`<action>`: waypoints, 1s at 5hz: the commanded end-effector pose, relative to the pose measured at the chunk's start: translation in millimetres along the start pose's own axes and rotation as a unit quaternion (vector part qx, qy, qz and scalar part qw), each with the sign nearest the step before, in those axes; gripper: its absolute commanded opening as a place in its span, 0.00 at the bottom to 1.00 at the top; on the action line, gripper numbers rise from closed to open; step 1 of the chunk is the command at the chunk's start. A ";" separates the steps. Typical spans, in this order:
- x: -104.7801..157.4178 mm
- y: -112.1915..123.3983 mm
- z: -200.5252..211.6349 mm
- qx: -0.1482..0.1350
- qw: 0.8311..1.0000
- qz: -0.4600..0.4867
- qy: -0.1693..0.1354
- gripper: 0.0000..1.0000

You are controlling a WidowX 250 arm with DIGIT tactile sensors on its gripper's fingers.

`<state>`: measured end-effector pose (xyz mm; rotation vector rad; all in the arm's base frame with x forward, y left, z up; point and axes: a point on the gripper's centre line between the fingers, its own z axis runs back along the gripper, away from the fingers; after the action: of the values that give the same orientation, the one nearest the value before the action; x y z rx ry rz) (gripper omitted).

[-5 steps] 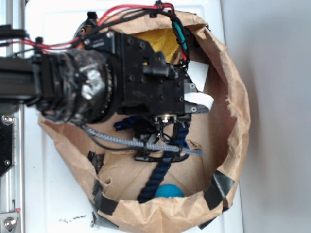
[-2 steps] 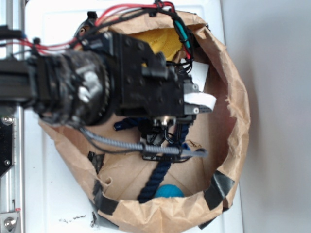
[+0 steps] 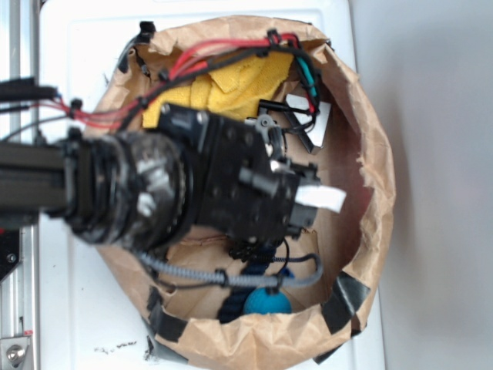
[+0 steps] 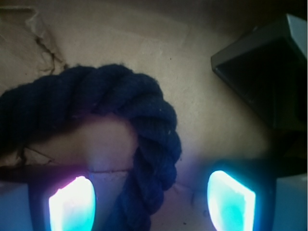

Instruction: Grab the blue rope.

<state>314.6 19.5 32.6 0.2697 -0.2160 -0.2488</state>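
The blue rope (image 4: 144,125) is a thick dark navy twisted rope. In the wrist view it bends like a hook over the brown paper floor, and one leg runs down between my two glowing fingertips. My gripper (image 4: 151,204) is open, with a gap on both sides of the rope. In the exterior view my arm hides most of the rope; only a short dark stretch (image 3: 258,271) shows under the gripper (image 3: 262,250), low inside the paper bag (image 3: 370,200).
A bright blue ball (image 3: 268,302) lies by the bag's near wall. A yellow cloth (image 3: 231,85) sits at the back. A black block (image 4: 269,77) stands at the wrist view's upper right. A grey braided cable (image 3: 185,274) hangs under my arm.
My arm has swung toward the bag's near wall and dropped lower over the rope. The yellow cloth at the back is now uncovered, and the rope is more hidden in the exterior view.
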 end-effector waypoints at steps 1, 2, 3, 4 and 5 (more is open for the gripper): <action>-6.1 -27.4 -9.1 0.013 1.000 -0.026 -0.009 1.00; -7.5 -28.2 -9.4 0.018 0.999 -0.027 -0.009 1.00; -6.5 -25.5 -9.2 0.012 1.000 -0.016 -0.005 0.00; -4.6 -16.1 -2.8 -0.008 1.000 -0.004 0.001 0.00; -3.5 1.7 12.4 -0.055 0.998 0.013 -0.002 0.00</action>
<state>303.6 17.0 33.4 0.1333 -0.1736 -0.2429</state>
